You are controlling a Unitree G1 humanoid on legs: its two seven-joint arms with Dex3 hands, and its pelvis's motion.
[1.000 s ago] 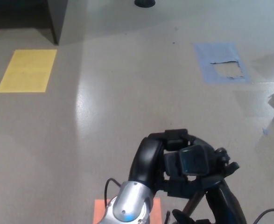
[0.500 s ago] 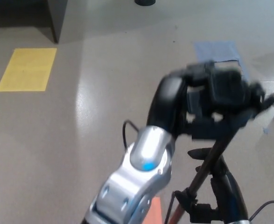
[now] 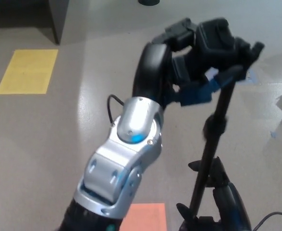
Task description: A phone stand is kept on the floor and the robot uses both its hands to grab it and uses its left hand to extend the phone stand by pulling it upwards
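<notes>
In the head view the left hand (image 3: 198,48) is raised high at the far right, its fingers closed around the top of the stand (image 3: 213,139) — a thin black pole that runs down from the hand toward the near edge. The silver forearm (image 3: 121,159) slants up from the near left. The right hand (image 3: 225,202) grips the pole low down, near the bottom edge. On the floor (image 3: 44,139) lie a yellow patch (image 3: 28,71), far left, and an orange patch (image 3: 143,216), near.
</notes>
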